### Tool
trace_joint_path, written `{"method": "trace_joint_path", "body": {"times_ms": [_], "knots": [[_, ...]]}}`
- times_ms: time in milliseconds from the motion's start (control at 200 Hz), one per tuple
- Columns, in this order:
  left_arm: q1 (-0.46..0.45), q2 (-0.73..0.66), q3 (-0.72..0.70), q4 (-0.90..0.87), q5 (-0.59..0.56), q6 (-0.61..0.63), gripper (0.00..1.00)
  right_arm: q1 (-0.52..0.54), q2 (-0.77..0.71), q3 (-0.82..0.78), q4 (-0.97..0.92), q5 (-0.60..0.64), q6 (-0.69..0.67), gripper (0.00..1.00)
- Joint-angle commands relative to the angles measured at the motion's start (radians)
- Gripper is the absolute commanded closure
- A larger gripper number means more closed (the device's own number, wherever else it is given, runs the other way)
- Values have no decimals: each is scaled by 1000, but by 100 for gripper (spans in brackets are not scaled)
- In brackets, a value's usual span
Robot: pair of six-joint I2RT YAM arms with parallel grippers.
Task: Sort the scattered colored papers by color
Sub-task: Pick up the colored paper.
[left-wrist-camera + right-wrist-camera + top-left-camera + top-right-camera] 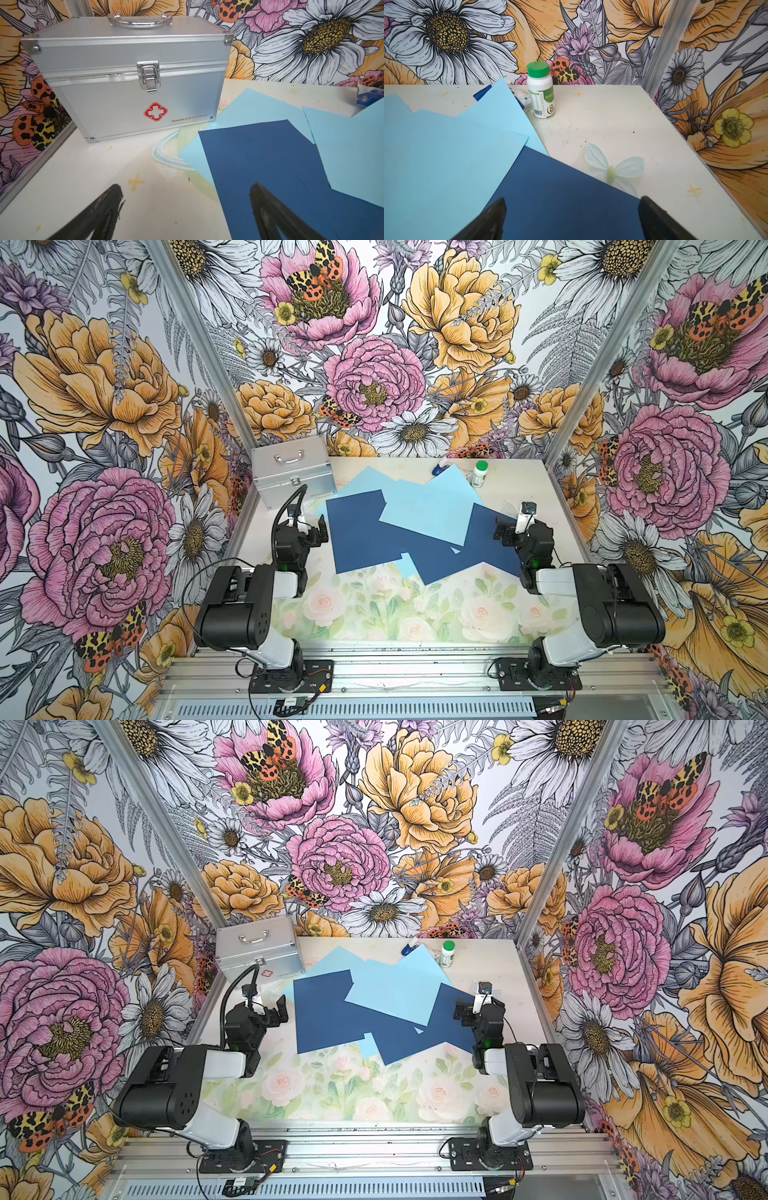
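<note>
Sorting not yet begun: the papers [409,526] lie overlapped mid-frame in both top views. Left gripper [316,531] and right gripper [503,531] flank them, jaws apart, empty. Next: pinch one exposed edge.

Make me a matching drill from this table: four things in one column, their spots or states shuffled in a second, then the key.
Things
1. silver aluminium case with red cross
2. white bottle with green cap
3. large dark navy paper sheet
4. left gripper

Places or states
A. partly covered by a light sky-blue sheet
B. far corner on the left arm's side, latch shut
C. open, holding nothing
D. upright near the back wall, beside the paper pile

Pairs: 1-B, 2-D, 3-A, 4-C
</note>
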Motion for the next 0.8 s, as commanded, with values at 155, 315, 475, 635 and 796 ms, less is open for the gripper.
{"method": "trace_joint_path", "body": {"times_ms": [155,315,475,635,796], "knots": [[-3,1,9,30,-8,11,2,1,-6,6,-2,-5,-3,0],[-2,1,9,30,-5,9,2,-2,-6,8,-2,-12,-1,1],[1,1,9,30,-2,10,2,-5,-4,10,-4,-18,1,1],[2,1,9,31,-1,10,2,-21,-3,10,-2,-44,14,1],[2,1,10,30,-1,10,2,-22,-3,10,-3,-44,12,1]]}}
